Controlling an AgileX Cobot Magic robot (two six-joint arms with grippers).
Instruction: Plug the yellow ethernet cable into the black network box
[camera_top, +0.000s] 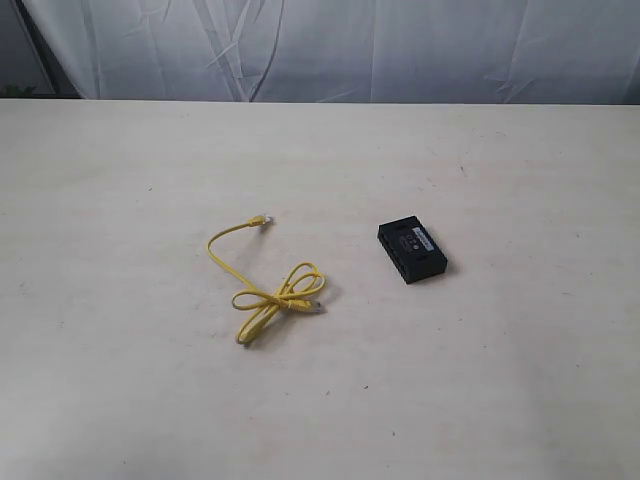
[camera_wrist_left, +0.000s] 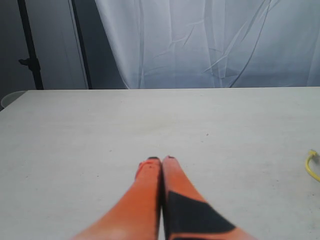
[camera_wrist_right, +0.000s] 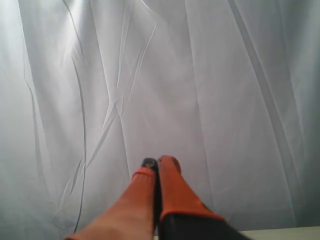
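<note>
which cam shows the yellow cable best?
Exterior view: the whole cable lies in sight, loops and both ends. Left wrist view catches only a sliver of cable at the frame edge; right wrist view shows only curtain.

Bare bench (camera_top: 500, 400) surrounds the yellow ethernet cable (camera_top: 290, 298) and the black network box (camera_top: 412, 252); an open gap separates them.

Left jaws: two long tapered fingers (camera_wrist_left: 145, 200), bright orange, smooth matte finish. Tips narrow and squared, thin dark edge at very end, reddish tint just behind. One finger carries angular black patch (camera_wrist_left: 192, 215) toward base.

Right jaws: same orange tapered fingers (camera_wrist_right: 132, 205). One tip capped black, other rounded, deeper orange-red. Black block (camera_wrist_right: 195, 227) covers base of one finger.
</note>
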